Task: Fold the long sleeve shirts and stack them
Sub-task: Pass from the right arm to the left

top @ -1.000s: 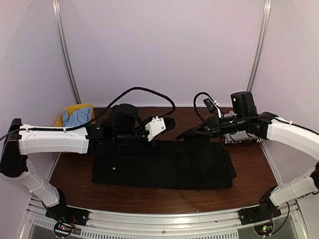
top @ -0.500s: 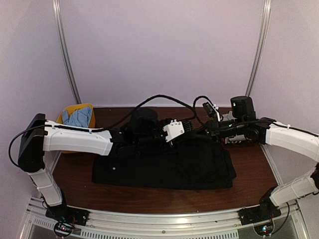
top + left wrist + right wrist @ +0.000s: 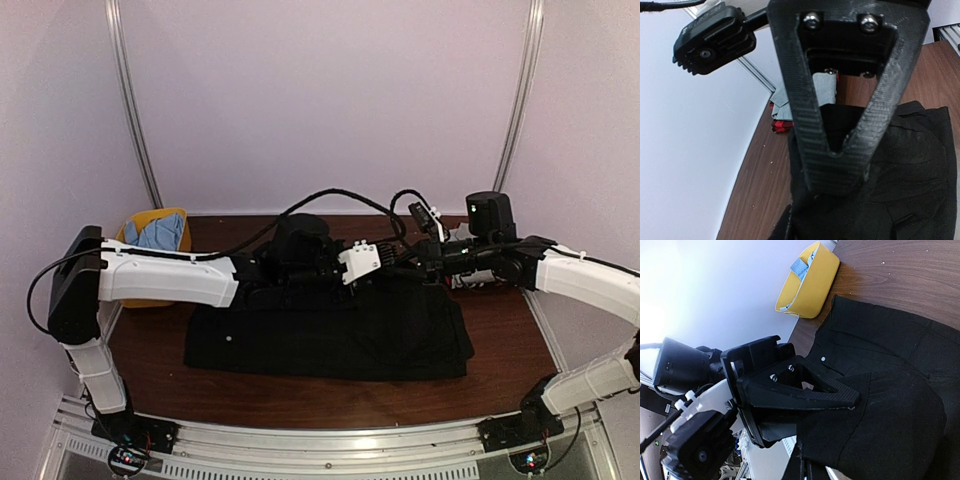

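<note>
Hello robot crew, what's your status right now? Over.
Both shut: left gripper and right gripper pinch the black shirt at its far edge, close together. Rest of it lies flat. The yellow basket sits apart, far left.

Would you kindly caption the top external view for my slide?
Right gripper pinches the black shirt, left gripper close beside it.

Shirt [image 3: 330,335] lies on the worktop [image 3: 505,325], below and nearward of the left end effector [image 3: 384,257] and right end effector [image 3: 403,263]; basket [image 3: 128,235] far to their left
</note>
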You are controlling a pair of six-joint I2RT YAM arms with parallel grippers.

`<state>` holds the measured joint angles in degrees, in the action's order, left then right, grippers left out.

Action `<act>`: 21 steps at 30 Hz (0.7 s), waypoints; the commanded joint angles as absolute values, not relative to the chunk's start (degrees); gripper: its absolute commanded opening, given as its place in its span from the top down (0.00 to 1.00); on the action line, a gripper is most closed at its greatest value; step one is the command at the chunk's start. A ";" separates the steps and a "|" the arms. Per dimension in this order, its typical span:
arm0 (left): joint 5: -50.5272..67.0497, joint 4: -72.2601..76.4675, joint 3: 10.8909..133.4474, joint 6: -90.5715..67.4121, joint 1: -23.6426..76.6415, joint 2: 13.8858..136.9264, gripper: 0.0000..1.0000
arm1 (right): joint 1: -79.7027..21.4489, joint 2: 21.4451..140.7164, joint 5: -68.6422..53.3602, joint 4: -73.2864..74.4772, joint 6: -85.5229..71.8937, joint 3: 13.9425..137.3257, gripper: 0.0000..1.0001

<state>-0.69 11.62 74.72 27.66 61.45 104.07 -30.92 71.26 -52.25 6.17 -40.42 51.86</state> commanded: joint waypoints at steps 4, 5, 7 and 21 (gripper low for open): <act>0.00 5.31 78.30 27.33 61.33 103.67 1.00 | -31.29 69.53 -52.32 6.77 -38.46 52.16 0.88; 0.00 4.08 78.65 27.10 61.32 103.18 1.00 | -31.25 69.19 -51.89 7.44 -37.96 52.25 0.80; 0.00 1.06 79.36 26.19 61.35 101.93 1.00 | -31.05 68.33 -50.49 9.65 -36.50 52.64 0.66; 7.06 -38.34 101.48 11.67 61.55 100.33 1.00 | -21.03 59.10 -39.65 30.24 -25.33 56.67 0.39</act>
<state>1.32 -24.56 93.32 18.83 61.49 100.82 -24.82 61.14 -44.62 24.03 -29.56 53.58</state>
